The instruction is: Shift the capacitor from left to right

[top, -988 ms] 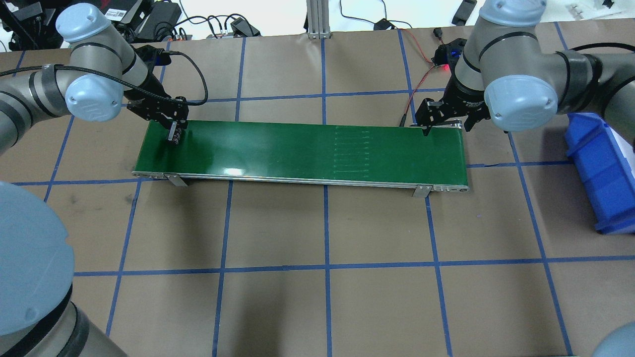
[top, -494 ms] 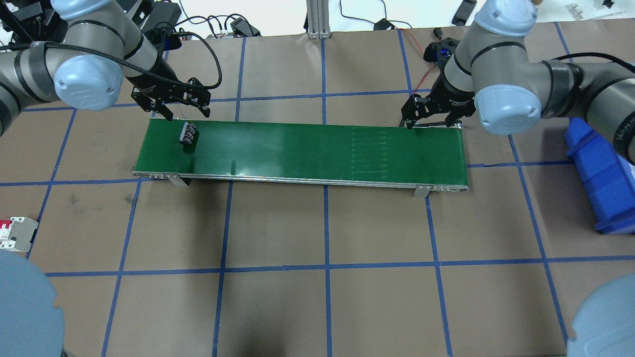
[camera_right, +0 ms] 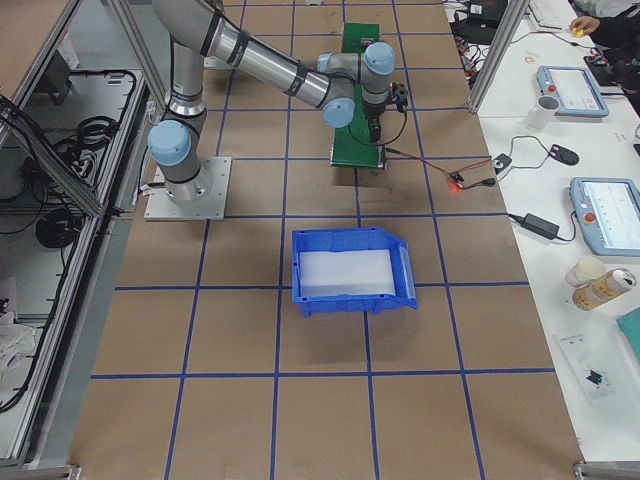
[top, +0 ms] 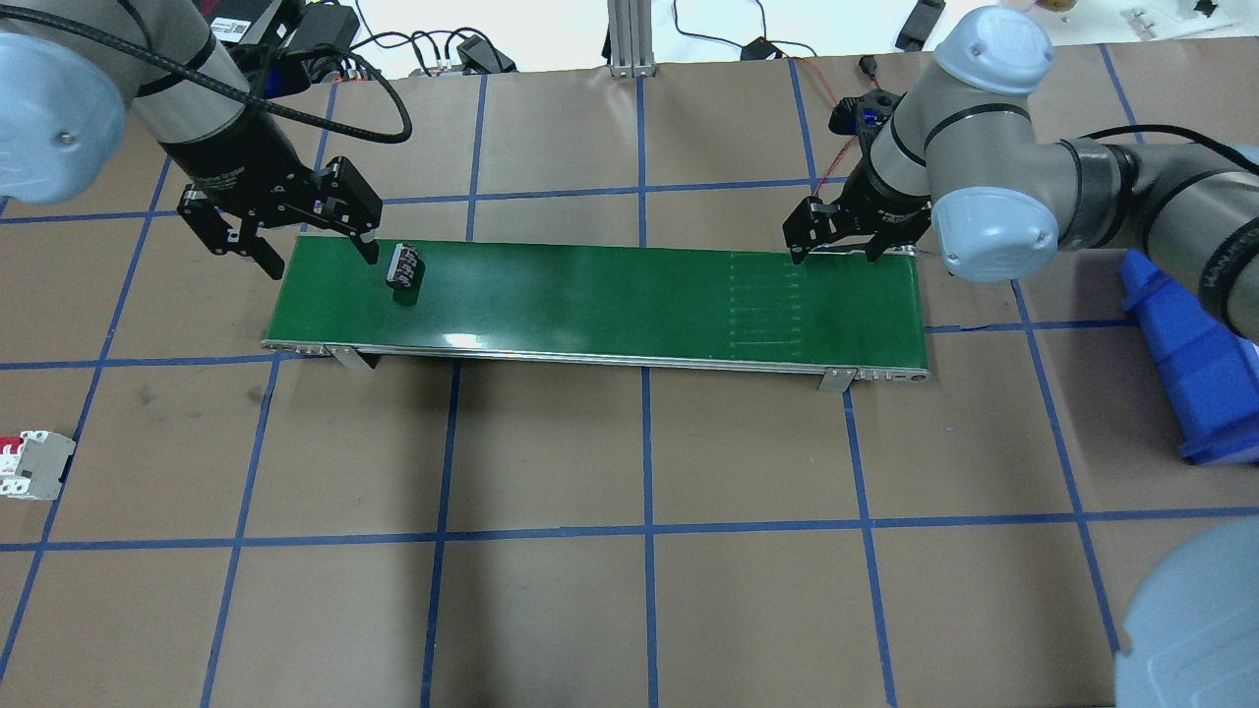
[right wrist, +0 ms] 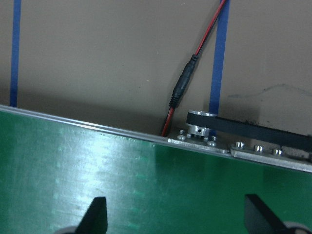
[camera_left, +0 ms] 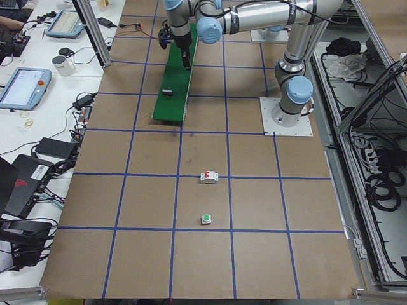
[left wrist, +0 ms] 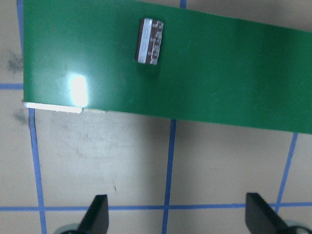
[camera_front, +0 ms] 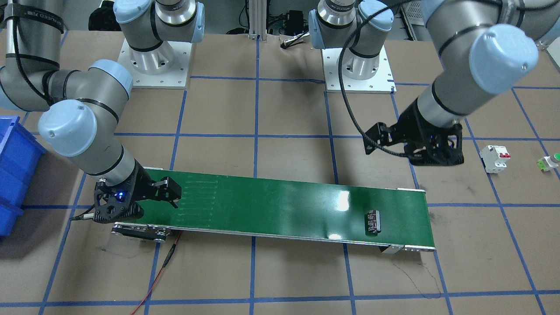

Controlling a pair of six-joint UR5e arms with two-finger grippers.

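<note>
A white breaker (top: pixel 34 465) lies on the table nearest the robot's left side, well apart from the green belt (top: pixel 610 295). Farther out, the capacitor (top: pixel 404 267) lies on the belt near its left end, touching neither gripper. The left arm reaches in with its wrist turned downward. The left gripper (top: pixel 321 259) hangs raised over that end, fingers spread wide. The right arm bends in from the right, and the right gripper (top: pixel 832 254) sits low at the belt's far right edge, fingers also spread.
</note>
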